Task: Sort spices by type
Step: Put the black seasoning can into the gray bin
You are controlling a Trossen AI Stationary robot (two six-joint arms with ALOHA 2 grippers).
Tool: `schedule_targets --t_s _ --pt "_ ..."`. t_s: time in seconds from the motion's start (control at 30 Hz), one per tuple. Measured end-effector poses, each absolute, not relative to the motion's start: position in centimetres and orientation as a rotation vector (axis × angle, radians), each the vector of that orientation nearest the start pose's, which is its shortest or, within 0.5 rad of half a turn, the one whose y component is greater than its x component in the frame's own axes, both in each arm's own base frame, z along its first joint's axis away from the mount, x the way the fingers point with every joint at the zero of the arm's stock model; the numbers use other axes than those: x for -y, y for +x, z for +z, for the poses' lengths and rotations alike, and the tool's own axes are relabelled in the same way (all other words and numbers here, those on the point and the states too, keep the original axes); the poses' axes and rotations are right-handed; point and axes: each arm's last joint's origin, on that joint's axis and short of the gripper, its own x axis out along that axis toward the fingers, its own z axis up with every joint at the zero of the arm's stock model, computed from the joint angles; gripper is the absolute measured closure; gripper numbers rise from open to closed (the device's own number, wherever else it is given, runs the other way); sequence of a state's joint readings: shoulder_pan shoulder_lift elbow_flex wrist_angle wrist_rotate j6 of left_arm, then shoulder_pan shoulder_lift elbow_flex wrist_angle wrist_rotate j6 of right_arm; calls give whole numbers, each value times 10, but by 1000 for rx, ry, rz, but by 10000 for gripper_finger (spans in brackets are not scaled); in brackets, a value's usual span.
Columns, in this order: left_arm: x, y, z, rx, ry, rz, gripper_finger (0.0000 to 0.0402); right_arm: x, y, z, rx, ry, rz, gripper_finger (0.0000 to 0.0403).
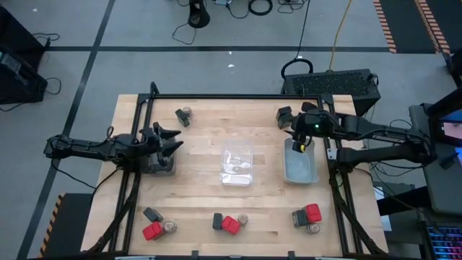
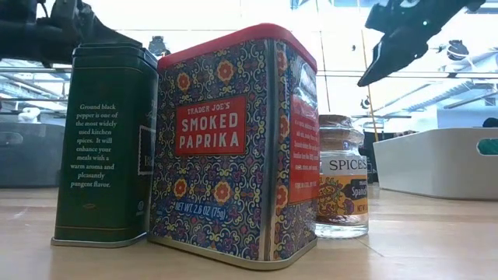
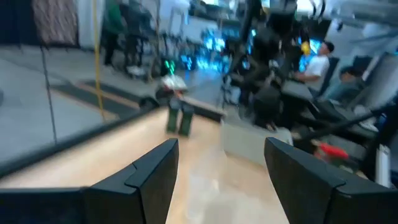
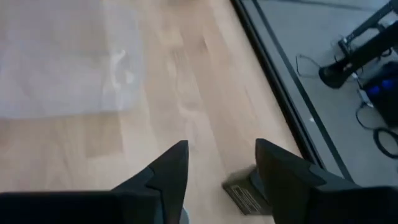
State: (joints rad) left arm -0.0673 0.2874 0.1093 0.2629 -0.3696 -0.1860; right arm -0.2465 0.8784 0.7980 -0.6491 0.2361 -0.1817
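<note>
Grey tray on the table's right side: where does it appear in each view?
High: grey tray, right of centre.
Low: at the right edge.
Left wrist: probably the blurred pale box, centre.
Right wrist: just a sliver, at the bottom edge by the left finger.
Landmark: right gripper above it, high and low.

Both arms are dark and slender, built of jointed segments. The right arm carries a small green light near its wrist. Each pincer ends in two black, angular, wedge-shaped fingers.
</note>
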Motion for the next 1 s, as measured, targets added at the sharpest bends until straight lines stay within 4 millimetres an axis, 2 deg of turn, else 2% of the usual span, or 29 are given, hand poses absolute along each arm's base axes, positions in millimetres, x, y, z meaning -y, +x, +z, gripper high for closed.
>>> schedule_targets --t_s 0.2,0.47,0.63,0.8,1.0 --pt "-4 111 212 197 -88 354 160 59 171 268 -966 -247 -347 226" --pt "-4 111 216 206 -67 318 160 79 180 247 -1145 -305 -316 225" --pt "-2 109 246 258 -64 271 160 82 181 245 -1167 -327 -301 226" --pt "-2 119 271 191 -17 274 160 83 182 254 -1155 -347 -296 227" --pt "0 153 279 46 60 275 160 94 192 294 -1139 -312 -309 227"
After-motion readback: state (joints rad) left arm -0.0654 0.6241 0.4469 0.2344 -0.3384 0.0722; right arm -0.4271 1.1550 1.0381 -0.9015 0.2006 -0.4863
